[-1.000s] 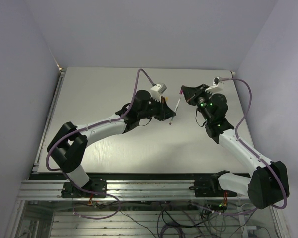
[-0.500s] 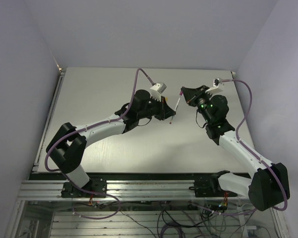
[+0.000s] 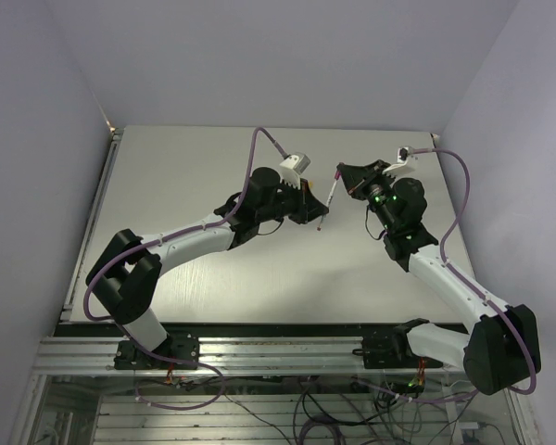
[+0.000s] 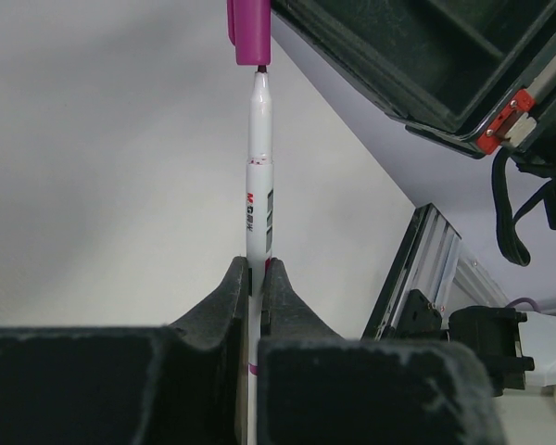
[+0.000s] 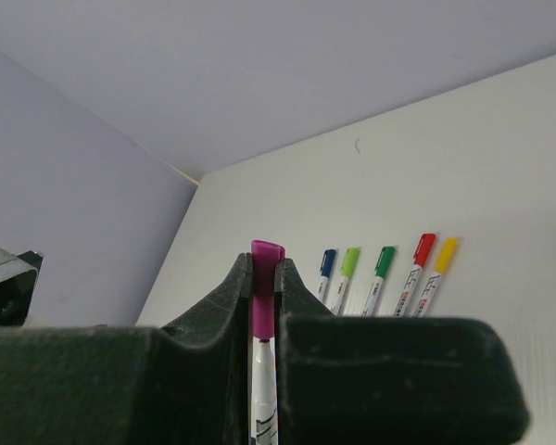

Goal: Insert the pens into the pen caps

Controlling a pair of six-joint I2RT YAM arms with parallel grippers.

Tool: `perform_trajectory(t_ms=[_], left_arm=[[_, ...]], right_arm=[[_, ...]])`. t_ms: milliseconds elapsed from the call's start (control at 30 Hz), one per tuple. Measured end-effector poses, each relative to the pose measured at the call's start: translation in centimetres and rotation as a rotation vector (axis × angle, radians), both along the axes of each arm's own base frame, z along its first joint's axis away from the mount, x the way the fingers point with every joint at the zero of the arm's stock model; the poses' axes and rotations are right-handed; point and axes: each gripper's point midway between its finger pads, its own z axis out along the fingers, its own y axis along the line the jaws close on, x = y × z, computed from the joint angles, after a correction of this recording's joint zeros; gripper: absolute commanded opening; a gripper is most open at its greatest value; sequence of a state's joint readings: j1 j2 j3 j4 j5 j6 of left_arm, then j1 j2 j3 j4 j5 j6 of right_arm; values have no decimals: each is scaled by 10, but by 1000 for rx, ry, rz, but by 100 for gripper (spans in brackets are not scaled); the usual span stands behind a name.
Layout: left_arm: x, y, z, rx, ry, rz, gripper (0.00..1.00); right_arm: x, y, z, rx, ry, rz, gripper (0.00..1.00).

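My left gripper (image 3: 312,209) (image 4: 257,269) is shut on a white pen (image 3: 329,199) (image 4: 259,185) with a purple end band and holds it in the air above the table. My right gripper (image 3: 345,175) (image 5: 264,269) is shut on a purple pen cap (image 4: 250,32) (image 5: 266,287). The cap's open end faces the pen. The pen's tip sits right at the cap's mouth and in line with it, and the pen's body (image 5: 264,389) shows between my right fingers. The shoulder of the pen is still outside the cap.
Several capped pens lie in a row on the table beyond my right gripper: blue (image 5: 326,263), light green (image 5: 347,265), green (image 5: 382,267), red (image 5: 420,260), yellow (image 5: 442,259). The right gripper's body (image 4: 426,65) is close above the left gripper. The table's rail (image 4: 417,269) runs along the edge.
The pen and the cap have drawn slightly closer together, the left gripper edging up and the right gripper edging left. Both grips are unchanged.
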State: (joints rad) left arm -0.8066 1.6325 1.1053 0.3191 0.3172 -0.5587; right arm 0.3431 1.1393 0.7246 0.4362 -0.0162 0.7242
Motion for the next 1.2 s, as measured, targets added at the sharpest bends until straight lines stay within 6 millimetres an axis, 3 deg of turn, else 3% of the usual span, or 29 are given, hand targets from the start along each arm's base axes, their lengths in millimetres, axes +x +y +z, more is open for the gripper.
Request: perform_trajectory(t_ms=[1200], left_arm=[[1,-1,-9,7,39,13,7]], right_arm=[[-7,4,-12,-57,27,55,0]])
